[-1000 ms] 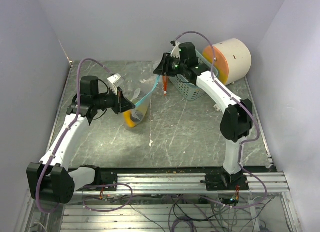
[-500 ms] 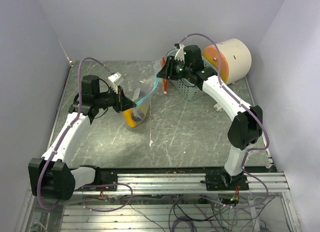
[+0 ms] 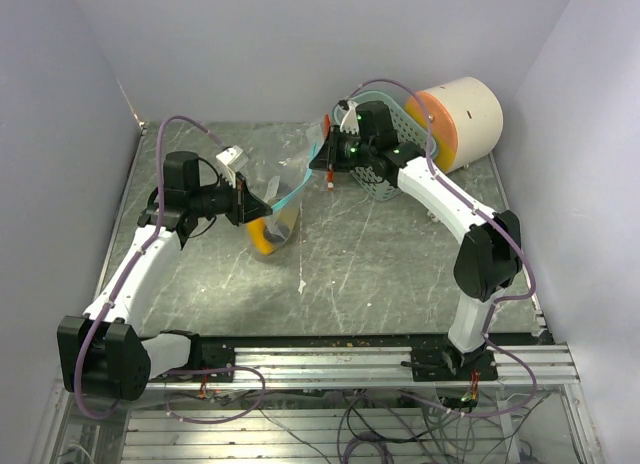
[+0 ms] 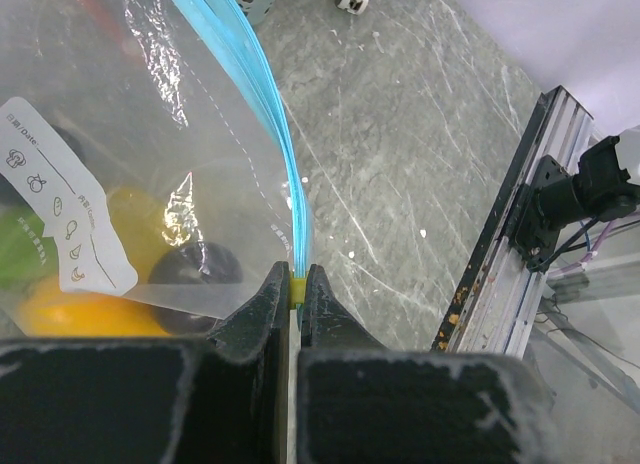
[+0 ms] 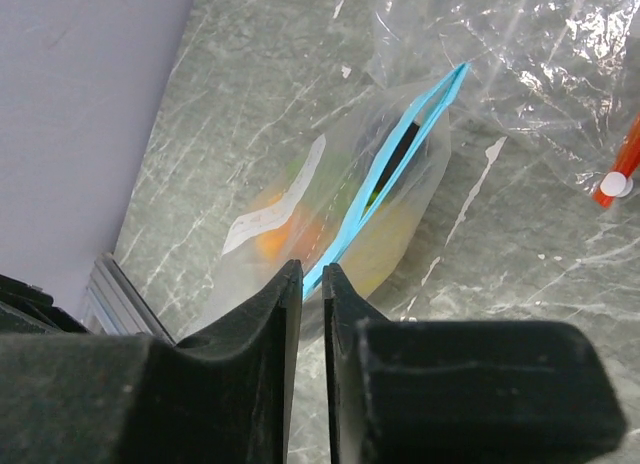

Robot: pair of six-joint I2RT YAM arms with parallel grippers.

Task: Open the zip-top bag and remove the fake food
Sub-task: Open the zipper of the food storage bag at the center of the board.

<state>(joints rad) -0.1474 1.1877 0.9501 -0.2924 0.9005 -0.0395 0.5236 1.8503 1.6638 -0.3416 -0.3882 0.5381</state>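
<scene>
Opening step: left jaws clenched on one end of the blue strip (image 4: 272, 119) of the zip-top bag (image 4: 130, 104), right jaws still part open around the other end — seal part-split. Smooth rounded fake food (image 4: 80, 319) sits low in crinkly clear film. Next, I'd judge: spread the lips wider, then reach in.

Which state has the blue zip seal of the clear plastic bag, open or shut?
Partly open: the right wrist view shows the blue zip seal split into two strips, a dark gap between them.
</scene>
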